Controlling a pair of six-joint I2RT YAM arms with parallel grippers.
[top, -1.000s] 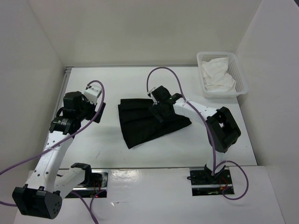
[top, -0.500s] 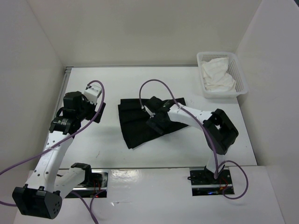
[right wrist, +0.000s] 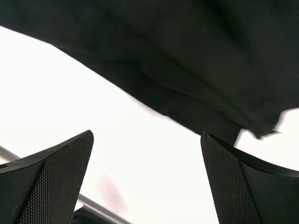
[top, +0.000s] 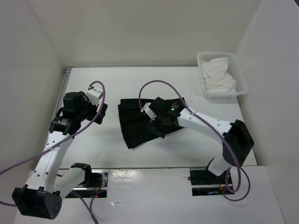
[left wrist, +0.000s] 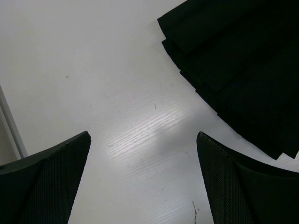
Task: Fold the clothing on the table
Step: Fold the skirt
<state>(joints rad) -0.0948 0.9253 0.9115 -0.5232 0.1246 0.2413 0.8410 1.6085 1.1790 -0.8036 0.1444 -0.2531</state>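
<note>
Views from overhead and from both wrists of a two-arm folding station. We are finding the black garment [top: 131, 127] lying flat near the middle of the white desk [top: 140, 84], its layered edges fanning out toward the near left, and we are noting that it is resting apart from every edge of the desk. The left tool [left wrist: 142, 137] is hovering over bare desk just to the left of the garment. Its fingers [left wrist: 51, 177] are standing wide apart with nothing between them, and in the left wrist view a stepped corner of the garment is showing at upper right. The right tool [right wrist: 147, 135] is reaching over the garment's middle from the right side. Its fingers [right wrist: 46, 182] are likewise spreading wide and are gripping nothing, while dark fabric is filling the upper part of the right wrist view and bright desk is showing beneath it. Whether this tool is touching the fabric we are unable to tell. At the far right corner of the desk a white basket [top: 242, 83] is sitting, and a crumpled white cloth [top: 217, 77] is lying inside it.
</note>
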